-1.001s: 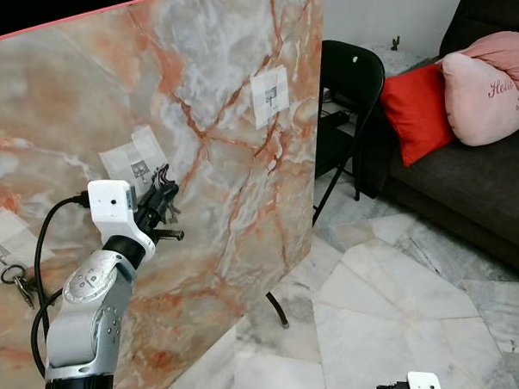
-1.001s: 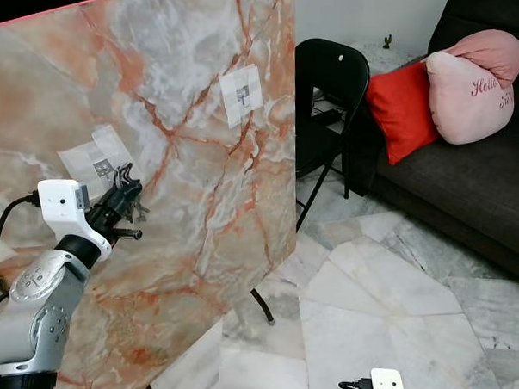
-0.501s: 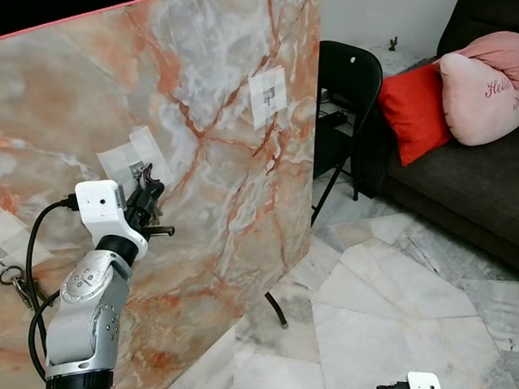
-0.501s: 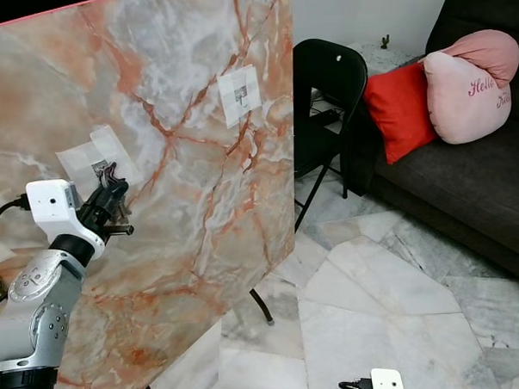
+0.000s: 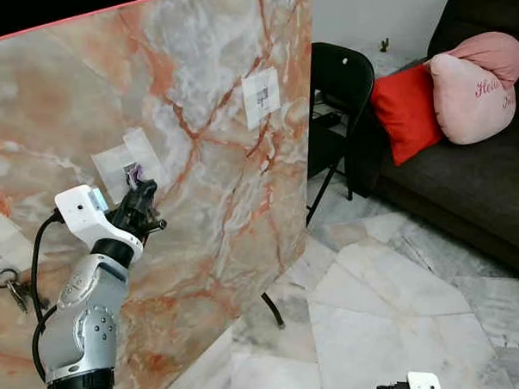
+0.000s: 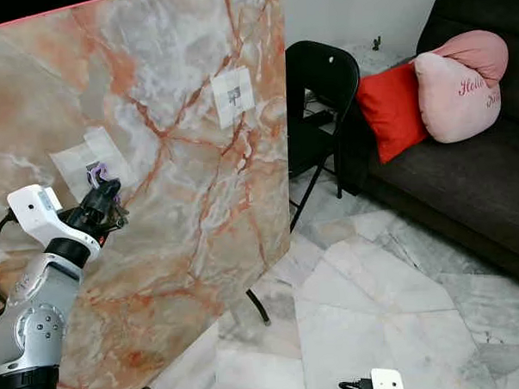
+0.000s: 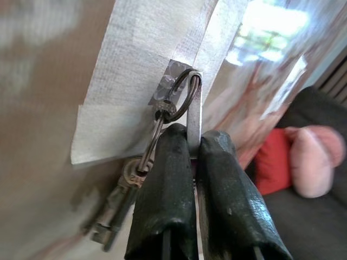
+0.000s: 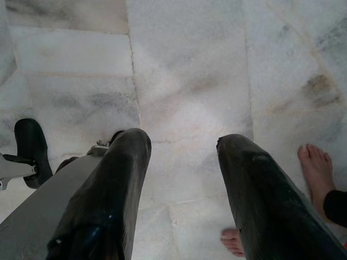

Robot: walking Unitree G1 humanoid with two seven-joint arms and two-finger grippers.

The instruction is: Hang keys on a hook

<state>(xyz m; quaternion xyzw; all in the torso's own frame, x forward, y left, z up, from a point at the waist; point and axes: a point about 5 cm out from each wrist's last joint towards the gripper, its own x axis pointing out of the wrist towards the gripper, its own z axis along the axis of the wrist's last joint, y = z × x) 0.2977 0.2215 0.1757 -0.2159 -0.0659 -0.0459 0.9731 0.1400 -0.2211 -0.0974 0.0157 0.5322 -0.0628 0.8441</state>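
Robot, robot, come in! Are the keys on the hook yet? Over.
Left gripper shut on key ring, ring not yet on the taped hook. Keys dangle below. Right gripper open, idle above floor. Nothing blocking.

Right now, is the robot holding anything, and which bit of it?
The left pincer pinches the key ring by its lower side, its top at the hook, not yet over it; the keys dangle. The right pincer is open, holding nothing.

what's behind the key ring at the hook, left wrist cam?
Behind the key ring: a small hook under white tape on the marble panel. The left gripper covers the ring's lower part; keys dangle below.
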